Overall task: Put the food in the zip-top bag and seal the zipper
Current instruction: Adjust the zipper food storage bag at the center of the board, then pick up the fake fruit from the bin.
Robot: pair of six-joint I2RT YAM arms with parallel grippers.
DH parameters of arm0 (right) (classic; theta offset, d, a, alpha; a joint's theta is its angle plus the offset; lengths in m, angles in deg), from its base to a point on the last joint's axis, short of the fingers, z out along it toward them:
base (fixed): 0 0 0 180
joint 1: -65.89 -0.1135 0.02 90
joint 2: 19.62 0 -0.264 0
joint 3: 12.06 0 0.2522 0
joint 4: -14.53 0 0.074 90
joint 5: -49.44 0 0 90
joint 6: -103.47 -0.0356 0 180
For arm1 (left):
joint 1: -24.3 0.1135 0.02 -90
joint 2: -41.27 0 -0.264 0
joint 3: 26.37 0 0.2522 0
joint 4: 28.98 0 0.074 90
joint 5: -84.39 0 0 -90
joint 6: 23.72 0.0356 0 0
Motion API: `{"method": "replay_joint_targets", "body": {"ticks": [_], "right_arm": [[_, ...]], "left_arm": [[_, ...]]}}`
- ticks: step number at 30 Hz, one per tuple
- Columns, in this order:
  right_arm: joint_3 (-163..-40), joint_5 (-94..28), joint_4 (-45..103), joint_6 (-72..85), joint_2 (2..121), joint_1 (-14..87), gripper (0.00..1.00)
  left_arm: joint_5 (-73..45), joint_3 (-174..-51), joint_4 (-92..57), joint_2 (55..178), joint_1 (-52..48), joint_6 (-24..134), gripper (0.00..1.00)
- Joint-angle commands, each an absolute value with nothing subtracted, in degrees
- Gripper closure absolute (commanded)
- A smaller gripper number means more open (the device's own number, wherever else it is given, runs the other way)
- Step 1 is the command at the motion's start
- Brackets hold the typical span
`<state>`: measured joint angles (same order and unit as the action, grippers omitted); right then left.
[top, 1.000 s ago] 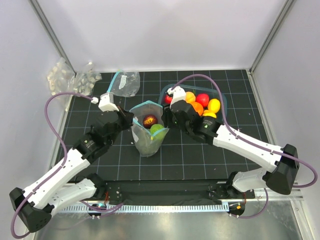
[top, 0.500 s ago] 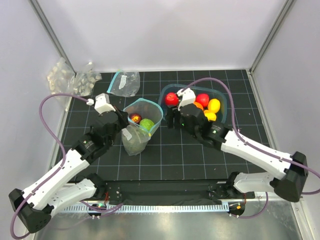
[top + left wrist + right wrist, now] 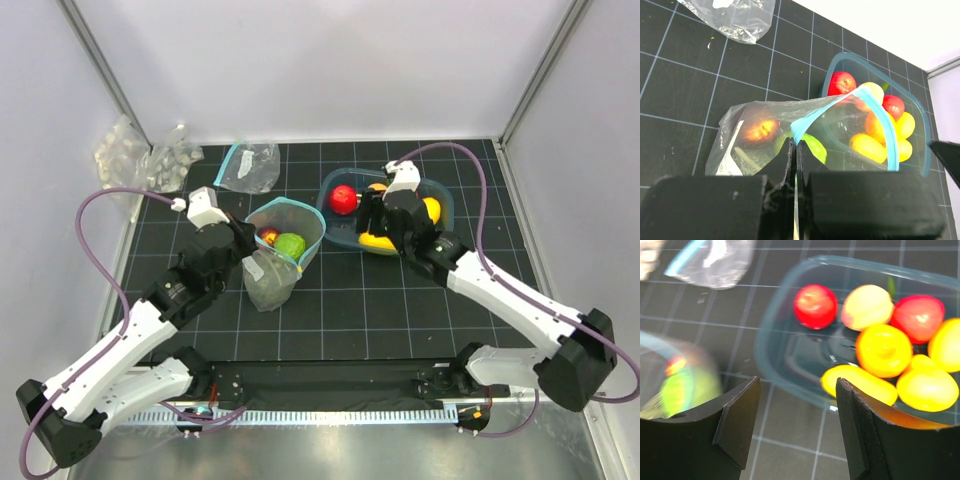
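1. Teal is my landmark from above: the zip strip [image 3: 300, 206] rings the open mouth of the bag [image 3: 270, 280]. The bag stands just left of the tub [image 3: 328, 225], with a reddish ball [image 3: 268, 236] and a green ball [image 3: 291, 245] already inside. My left gripper [image 3: 245, 243] is clenched on the bag's left rim. My right gripper [image 3: 380, 222] hangs over the near side of the tub, so the right arm is the one nearer the loose fruit. The bag mouth lies to the left of that gripper.

2. From the left wrist, the left gripper [image 3: 794, 156] shows its fingers pressed tight together with the zip strip [image 3: 815, 113] pinched between them. That grip holds the bag [image 3: 740, 145] up with its mouth spread toward the tub [image 3: 836, 67], which sits far and to the right.

3. From the right wrist, the right gripper [image 3: 796, 385] is spread wide and grasps nothing.
   - A lemon [image 3: 860, 383] lies in the tub [image 3: 769, 337] just beyond the gap and right of its centre.
   - Its long axis runs left to right, along the line the fingers close on.
   - I judge the wrist needs a turn to take it across its narrow waist. Otherwise the round orange [image 3: 883, 350] beyond it is the easier pick.
   - The bag [image 3: 680, 387] is a blur at near left.
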<state>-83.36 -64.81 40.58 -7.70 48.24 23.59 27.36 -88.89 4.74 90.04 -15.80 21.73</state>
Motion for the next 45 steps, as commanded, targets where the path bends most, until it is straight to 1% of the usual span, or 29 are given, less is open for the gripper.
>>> {"method": "replay_joint_targets", "body": {"ticks": [1,3,4,7,8,12,13,14,15,17,18,21,24,28,32,35,45], "right_arm": [[-84.8,-60.0,38.7,-9.9,52.0,27.7,0.31],[-87.2,-59.2,40.8,-9.6,54.8,28.7,0.3],[-88.5,-60.1,42.2,-9.6,58.1,28.7,0.29],[-93.0,-63.3,47.9,-12.3,63.8,29.2,0.21],[-93.6,-63.6,48.6,-13.2,64.7,29.4,0.16],[-94.9,-64.1,50.1,-14.8,67.2,30.0,0.14],[-95.3,-65.4,50.8,-15.7,67.5,30.1,0.11],[-95.5,-67.3,52.0,-20.0,67.7,30.3,0.01],[-95.9,-69.7,54.7,-23.1,67.7,30.7,0.0],[-96.0,-67.9,57.8,-32.6,68.4,33.8,0.0],[-95.8,-65.3,59.3,-34.6,68.9,34.5,0.0],[-96.0,-67.5,62.7,-42.0,69.3,35.3,0.0],[-95.0,-65.5,63.4,-46.4,69.8,35.7,0.0],[-95.8,-61.4,64.3,-48.9,73.4,36.3,0.0],[-102.8,-60.9,72.5,-49.2,80.0,36.6,0.0],[-104.6,-60.8,73.9,-49.1,83.8,36.8,0.0],[-102.1,-63.8,70.4,-51.2,86.3,37.4,0.02]], "left_arm": [[29.1,-89.5,2.4,88.9,-15.7,21.8,1.0],[28.8,-89.4,2.3,88.8,-15.7,21.8,1.0],[28.5,-89.4,2.0,88.7,-15.7,21.8,1.0],[27.7,-89.1,1.5,88.6,-15.6,21.9,1.0],[27.6,-89.1,1.5,88.8,-15.7,21.8,1.0],[27.7,-89.1,1.5,88.6,-15.7,22.0,1.0],[27.7,-89.1,1.5,88.6,-15.6,22.0,1.0],[27.8,-89.1,1.4,88.5,-15.7,21.9,1.0],[27.7,-89.1,1.5,88.5,-15.7,21.9,1.0],[27.6,-89.0,1.3,88.6,-15.7,21.8,1.0],[27.4,-89.1,1.3,88.6,-15.6,21.8,1.0],[26.9,-89.1,1.1,88.9,-15.7,21.8,1.0],[27.0,-89.1,1.2,88.8,-15.6,21.8,1.0],[26.8,-89.0,1.2,88.7,-15.7,21.8,1.0],[26.6,-89.1,1.0,88.8,-15.7,21.7,1.0],[26.7,-89.0,1.0,88.7,-15.7,21.7,1.0],[26.6,-89.0,1.0,88.8,-15.7,21.7,1.0]]}}
